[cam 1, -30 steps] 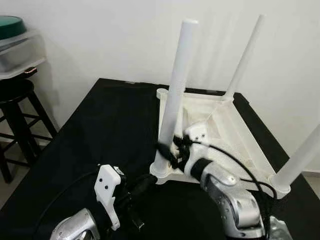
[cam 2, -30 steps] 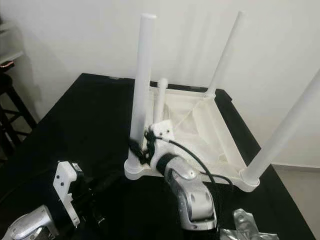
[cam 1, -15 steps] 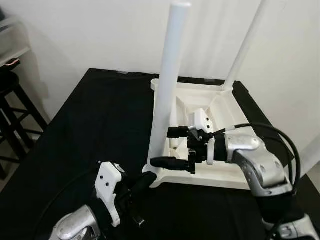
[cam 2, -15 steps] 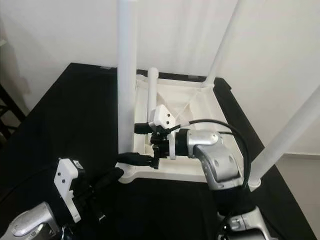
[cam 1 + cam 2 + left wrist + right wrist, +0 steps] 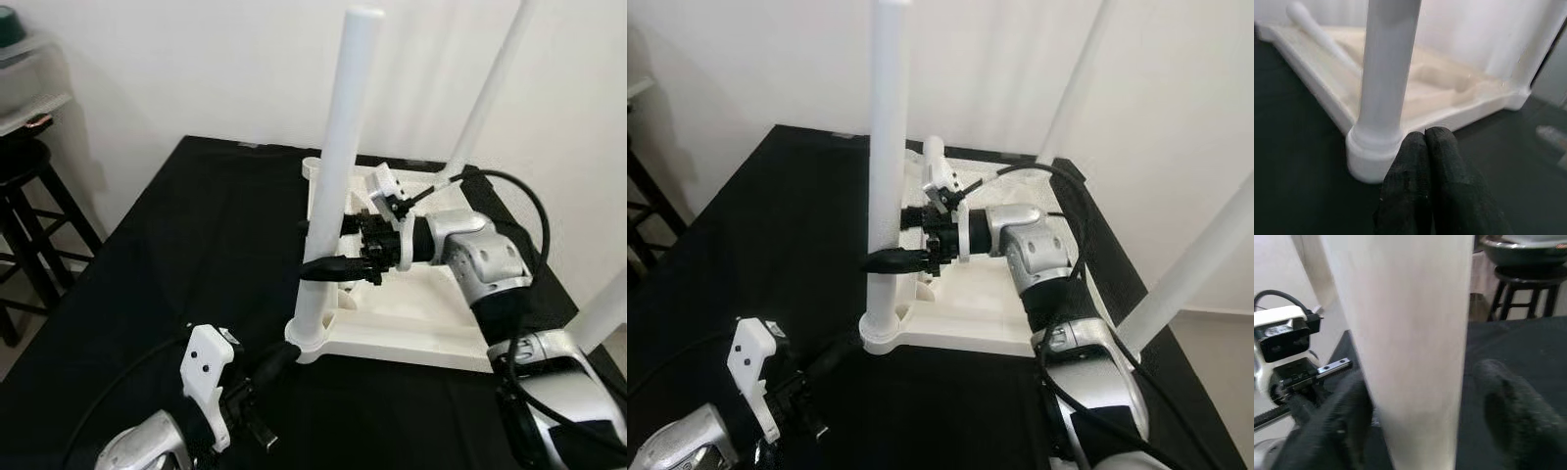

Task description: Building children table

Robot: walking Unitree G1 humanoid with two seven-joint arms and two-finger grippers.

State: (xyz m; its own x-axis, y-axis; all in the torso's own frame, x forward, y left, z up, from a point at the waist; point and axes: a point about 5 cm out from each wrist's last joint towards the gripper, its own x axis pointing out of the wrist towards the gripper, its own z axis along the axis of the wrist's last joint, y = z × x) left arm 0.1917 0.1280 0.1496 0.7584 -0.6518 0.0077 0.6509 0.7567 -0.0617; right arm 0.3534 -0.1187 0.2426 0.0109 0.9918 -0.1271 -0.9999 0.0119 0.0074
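A white children's table [image 5: 431,313] lies upside down on the black worktop [image 5: 196,255]. Its near-left leg [image 5: 343,127] stands upright in the corner socket. My right gripper [image 5: 318,250] is open at mid-height of that leg, one black finger [image 5: 1508,411] on each side, with a small gap on one side. My left gripper [image 5: 282,355] is shut and empty, its fingertips [image 5: 1425,142] touching the socket at the foot of that leg. Two other legs [image 5: 490,88] stand up at the right corners. A loose leg [image 5: 1317,32] lies inside the tabletop by the far-left corner.
A black stool [image 5: 24,186] stands off the worktop's left side, carrying a clear plastic box [image 5: 29,83] with a green lid. A white wall runs close behind the table. The worktop's left half is bare black cloth.
My right gripper has risen from the foot of the near-left leg to its mid-height, and its fingers now straddle the leg. The left gripper has stayed by the socket. The camera has shifted.
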